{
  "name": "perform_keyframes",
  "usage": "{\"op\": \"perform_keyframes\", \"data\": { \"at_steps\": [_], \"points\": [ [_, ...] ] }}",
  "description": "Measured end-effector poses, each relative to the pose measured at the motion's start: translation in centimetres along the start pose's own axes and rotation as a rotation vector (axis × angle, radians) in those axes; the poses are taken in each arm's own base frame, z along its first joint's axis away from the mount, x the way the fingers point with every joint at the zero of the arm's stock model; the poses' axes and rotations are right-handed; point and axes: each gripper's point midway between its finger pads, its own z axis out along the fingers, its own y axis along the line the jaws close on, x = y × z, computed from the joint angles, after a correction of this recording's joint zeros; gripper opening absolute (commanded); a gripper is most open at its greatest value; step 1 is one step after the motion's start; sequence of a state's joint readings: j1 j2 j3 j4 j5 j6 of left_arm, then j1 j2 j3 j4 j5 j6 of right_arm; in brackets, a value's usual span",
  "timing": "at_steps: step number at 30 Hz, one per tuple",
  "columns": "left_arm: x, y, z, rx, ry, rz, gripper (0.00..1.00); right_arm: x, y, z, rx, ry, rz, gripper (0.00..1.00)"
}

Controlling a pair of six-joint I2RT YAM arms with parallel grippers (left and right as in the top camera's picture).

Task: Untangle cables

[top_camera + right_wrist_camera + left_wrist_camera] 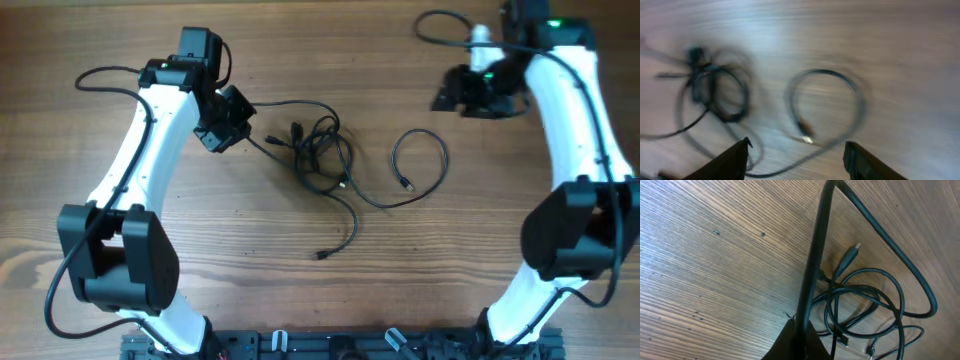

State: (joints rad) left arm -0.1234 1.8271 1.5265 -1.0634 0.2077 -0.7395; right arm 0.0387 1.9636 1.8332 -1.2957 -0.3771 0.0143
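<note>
Thin black cables lie in a small knot (pixel 318 150) at the table's middle. One cord loops off to the right (pixel 420 165) with a small plug end; another trails down to a plug (pixel 323 255). My left gripper (pixel 232 125) sits just left of the knot and is shut on one cable (pixel 812 270), which runs up from its jaws and bends back toward the knot (pixel 865 305). My right gripper (pixel 455 95) is open and empty, above the table at the far right. Its blurred view shows the loop (pixel 827 107) and the knot (pixel 715 90) below it.
The wooden table (pixel 19 289) stretches around the cables. Thicker black wires run along both white arms (pixel 150 150) (pixel 570 110). A black rail (pixel 340 345) lies along the table's front edge.
</note>
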Motion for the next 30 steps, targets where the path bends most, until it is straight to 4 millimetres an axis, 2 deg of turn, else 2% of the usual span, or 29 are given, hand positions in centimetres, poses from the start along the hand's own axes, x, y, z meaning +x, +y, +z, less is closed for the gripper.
{"op": "perform_keyframes", "data": {
  "at_steps": [4, 6, 8, 10, 14, 16, 18, 19, 20, 23, 25, 27, 30],
  "points": [
    [0.0, -0.1, 0.0, 0.002, -0.001, 0.002, 0.04, 0.9, 8.8, 2.7, -0.089, 0.016, -0.25, 0.79],
    [0.0, -0.1, 0.0, 0.002, -0.001, 0.002, 0.04, 1.2, 11.5, 3.6, -0.1, 0.007, -0.329, 0.79],
    [0.0, -0.1, 0.0, 0.002, -0.001, 0.002, 0.04, 1.3, 13.1, 4.0, -0.102, -0.005, -0.372, 0.75],
    [0.0, -0.1, 0.0, 0.002, -0.001, 0.002, 0.04, 2.1, 13.8, 5.0, -0.103, 0.02, -0.391, 0.7],
    [0.0, -0.1, 0.0, 0.002, -0.001, 0.002, 0.04, 4.3, 13.8, 9.1, -0.09, 0.14, -0.376, 0.54],
    [0.0, -0.1, 0.0, 0.002, -0.001, 0.002, 0.04, 4.6, 13.8, 9.8, -0.087, 0.158, -0.372, 0.45],
    [0.0, -0.1, 0.0, 0.002, -0.001, 0.002, 0.04, 4.7, 13.8, 10.2, -0.084, 0.168, -0.358, 0.31],
    [0.0, -0.1, 0.0, 0.002, -0.001, 0.002, 0.04, 4.7, 13.7, 10.4, -0.081, 0.174, -0.354, 0.2],
    [0.0, -0.1, 0.0, 0.002, -0.001, 0.002, 0.04, 4.8, 13.6, 10.6, -0.079, 0.177, -0.346, 0.15],
    [-0.2, -0.3, 0.0, 0.01, -0.009, 0.005, 0.04, 4.9, 14.0, 10.4, -0.1, 0.183, -0.341, 0.04],
    [-0.2, -0.3, 0.0, 0.011, -0.01, 0.005, 0.04, 4.5, 14.9, 9.2, -0.12, 0.172, -0.343, 0.04],
    [-0.2, -0.4, 0.0, 0.013, -0.012, 0.006, 0.04, 3.7, 16.1, 7.1, -0.137, 0.148, -0.354, 0.05],
    [-0.2, -0.4, 0.0, 0.012, -0.012, 0.006, 0.04, 2.5, 18.6, 2.6, -0.18, 0.076, -0.385, 0.04]
  ]
}}
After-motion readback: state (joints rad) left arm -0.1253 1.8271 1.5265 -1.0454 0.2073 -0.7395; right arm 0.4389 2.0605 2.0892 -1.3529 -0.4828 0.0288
